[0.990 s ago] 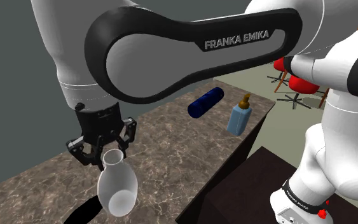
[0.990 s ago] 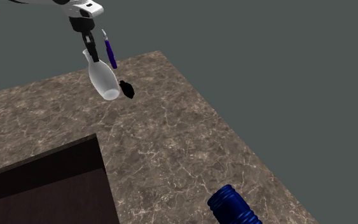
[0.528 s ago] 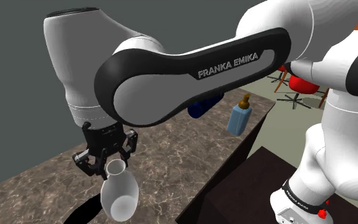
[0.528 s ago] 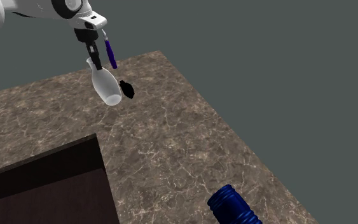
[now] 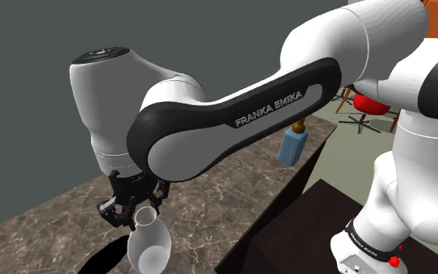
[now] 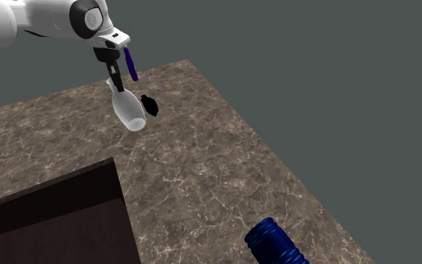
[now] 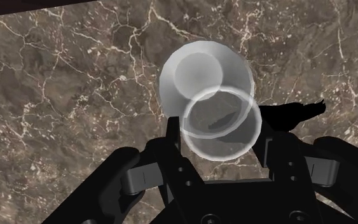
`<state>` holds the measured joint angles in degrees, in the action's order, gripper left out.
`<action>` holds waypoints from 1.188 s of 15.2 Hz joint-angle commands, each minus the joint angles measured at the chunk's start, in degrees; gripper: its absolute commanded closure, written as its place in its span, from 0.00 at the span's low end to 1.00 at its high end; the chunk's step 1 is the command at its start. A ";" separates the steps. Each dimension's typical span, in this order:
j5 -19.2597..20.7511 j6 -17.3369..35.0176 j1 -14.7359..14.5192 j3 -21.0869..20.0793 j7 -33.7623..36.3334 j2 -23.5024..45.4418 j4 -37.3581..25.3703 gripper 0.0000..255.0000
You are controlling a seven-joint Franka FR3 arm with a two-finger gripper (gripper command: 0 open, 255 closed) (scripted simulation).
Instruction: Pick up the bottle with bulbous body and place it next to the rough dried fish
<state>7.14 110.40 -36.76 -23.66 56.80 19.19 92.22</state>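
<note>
Lowered slightly, white bottle (image 6: 129, 112) hangs clamped between the jaws.

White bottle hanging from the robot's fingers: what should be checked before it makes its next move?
1. Grip: the fingers clasp the white bottle at its neck. Ok.
2. Lift: the bottle looks clear of the counter in the second exterior view. Ok.
3. Alignment: in the wrist view its base sits off to one side of its mouth, so it hangs tilted from the fingers. Not ok.
4. Target: the dark dried fish lies on the counter close to the bottle. Ok.
5. Purple object beside the fingers, touching or apart: cannot tell.
</note>
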 commanded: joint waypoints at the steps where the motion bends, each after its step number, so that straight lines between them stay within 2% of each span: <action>1: 0.11 1.07 -0.02 0.03 0.13 0.14 0.88 1.00; 8: 0.12 1.06 -0.02 0.03 0.13 0.16 0.86 1.00; 9: 0.12 1.06 -0.02 0.03 0.13 0.16 0.86 0.00; 14: 0.11 1.07 -0.02 0.03 0.13 0.15 0.88 0.00; 18: -0.52 -5.75 -0.12 -0.26 -0.34 -0.99 -4.92 0.00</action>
<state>6.92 106.57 -36.94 -23.81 56.65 18.83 88.57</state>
